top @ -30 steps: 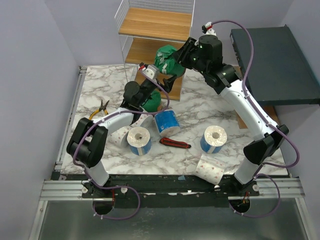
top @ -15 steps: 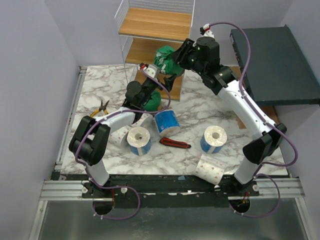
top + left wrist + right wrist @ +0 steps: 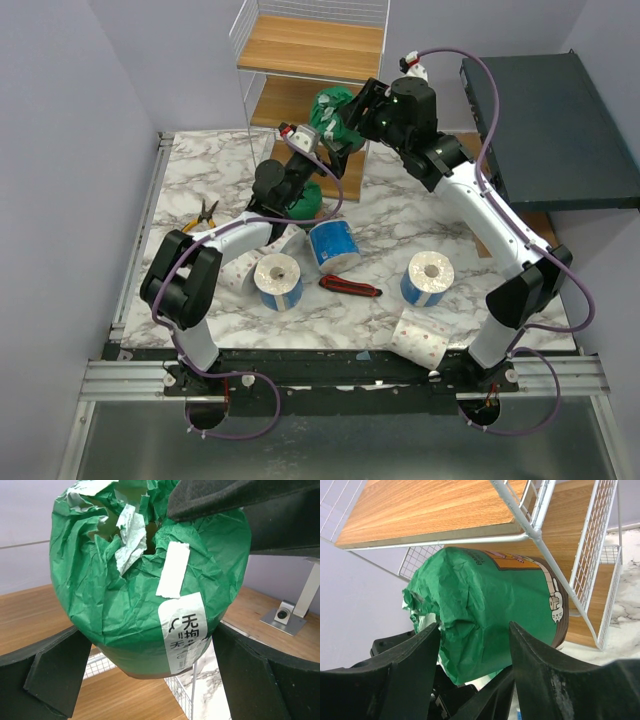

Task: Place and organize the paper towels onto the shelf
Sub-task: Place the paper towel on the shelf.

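Shelf (image 3: 420, 510) wire crosses green roll (image 3: 490, 610) — left gripper (image 3: 150, 655) flanks it.

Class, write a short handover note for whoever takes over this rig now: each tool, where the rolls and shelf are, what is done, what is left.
The left tool is wide open, fingers either side of a green roll by the middle tier of the shelf.
The right tool straddles the same roll from the other side; grip unclear.
Done: no roll clearly settled on a tier.
Left: seat this roll, then shelve the second green roll, blue rolls and white dotted rolls lying on the table.
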`<state>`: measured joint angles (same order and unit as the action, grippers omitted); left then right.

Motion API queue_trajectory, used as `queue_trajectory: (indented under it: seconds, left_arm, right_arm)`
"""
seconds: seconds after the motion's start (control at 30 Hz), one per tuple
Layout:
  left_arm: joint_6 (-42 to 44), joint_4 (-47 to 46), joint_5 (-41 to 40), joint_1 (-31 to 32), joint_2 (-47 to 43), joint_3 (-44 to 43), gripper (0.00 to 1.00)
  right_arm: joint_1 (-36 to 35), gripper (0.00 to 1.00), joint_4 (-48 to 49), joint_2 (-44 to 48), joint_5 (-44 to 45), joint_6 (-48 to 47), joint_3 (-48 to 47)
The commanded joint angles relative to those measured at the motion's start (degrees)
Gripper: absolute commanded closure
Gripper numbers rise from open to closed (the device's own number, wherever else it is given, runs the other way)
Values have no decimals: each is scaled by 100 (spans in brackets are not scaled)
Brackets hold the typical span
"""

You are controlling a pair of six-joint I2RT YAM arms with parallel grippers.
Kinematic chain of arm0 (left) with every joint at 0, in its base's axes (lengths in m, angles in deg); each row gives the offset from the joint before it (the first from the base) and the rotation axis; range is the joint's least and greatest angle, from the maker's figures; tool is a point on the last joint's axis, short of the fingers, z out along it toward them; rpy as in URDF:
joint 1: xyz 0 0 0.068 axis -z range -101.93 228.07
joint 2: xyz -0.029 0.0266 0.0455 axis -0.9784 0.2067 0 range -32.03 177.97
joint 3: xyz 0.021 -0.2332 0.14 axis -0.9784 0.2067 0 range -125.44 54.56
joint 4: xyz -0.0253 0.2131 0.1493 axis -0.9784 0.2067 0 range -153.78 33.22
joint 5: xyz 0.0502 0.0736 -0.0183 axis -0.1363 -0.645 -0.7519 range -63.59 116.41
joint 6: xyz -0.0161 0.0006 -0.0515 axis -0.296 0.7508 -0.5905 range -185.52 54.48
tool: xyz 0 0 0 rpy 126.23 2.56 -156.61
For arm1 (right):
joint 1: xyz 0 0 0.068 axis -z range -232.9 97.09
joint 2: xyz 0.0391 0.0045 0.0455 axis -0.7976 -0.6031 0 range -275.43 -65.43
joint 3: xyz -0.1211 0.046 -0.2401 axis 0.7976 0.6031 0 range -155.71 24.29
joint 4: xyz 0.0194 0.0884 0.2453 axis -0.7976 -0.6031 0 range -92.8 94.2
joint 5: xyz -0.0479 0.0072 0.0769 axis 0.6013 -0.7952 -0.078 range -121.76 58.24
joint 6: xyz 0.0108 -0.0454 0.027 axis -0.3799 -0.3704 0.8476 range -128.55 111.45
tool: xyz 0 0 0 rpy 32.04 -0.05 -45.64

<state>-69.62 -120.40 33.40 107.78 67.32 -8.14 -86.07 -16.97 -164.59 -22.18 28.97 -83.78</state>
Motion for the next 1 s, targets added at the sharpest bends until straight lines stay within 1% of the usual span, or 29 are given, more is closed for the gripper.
queue_trajectory:
  seconds: [0.0,0.5,0.97]
  left_arm:
    - [27,-529,-125,50,10,-391,2]
    - [89,-404,-153,61,70,-480,2]
    - [216,-186,-150,61,154,-581,3]
  right_arm:
    - [-75,38,-120,128,28,44,109]
    - [-76,23,-203,437,36,54,135]
    - [-76,23,-14,1004,244,-30,691]
